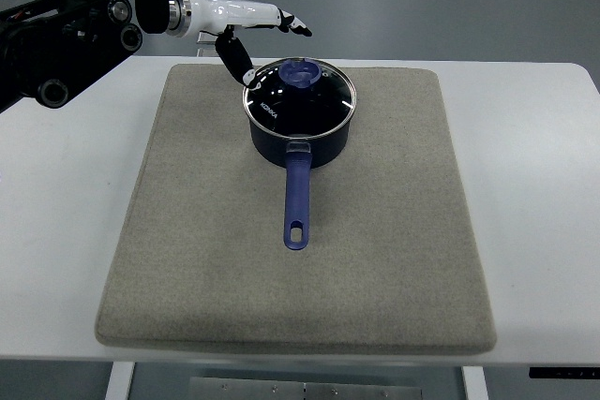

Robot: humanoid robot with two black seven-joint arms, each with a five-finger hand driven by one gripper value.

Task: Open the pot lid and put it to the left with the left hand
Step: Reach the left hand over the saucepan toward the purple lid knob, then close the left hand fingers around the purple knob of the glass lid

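While the left hand (pixel 251 27) reaches in from the upper left on its black arm (pixel 66 35), its white fingers (pixel 281 18) stretch out nearly straight toward the right and the dark thumb (pixel 232 55) hangs down below them; the hand is released, with nothing between its fingers. Just below and to the right of the thumb sits a dark blue saucepan (pixel 300 142) on a grey felt mat (pixel 234 259). Its glass lid (pixel 300 96) is on the pot, lying flat within a metal rim, and the blue knob (pixel 301 73) at the lid's centre is below the fingertips and slightly to their left. The thumb tip comes down close to the lid's near-left rim; whether it touches the rim cannot be made out from this steep angle. The outstretched fingers are clear of the knob, above and behind it in the picture.

From the pot, a long blue handle (pixel 297 199) runs straight away from the hand toward the lower edge of the view, ending in a hanging slot. The mat lies on a white table (pixel 544 185), whose bare surface shows to either side. To the left of the hand's thumb, the mat is bare grey felt. The right hand is not visible.
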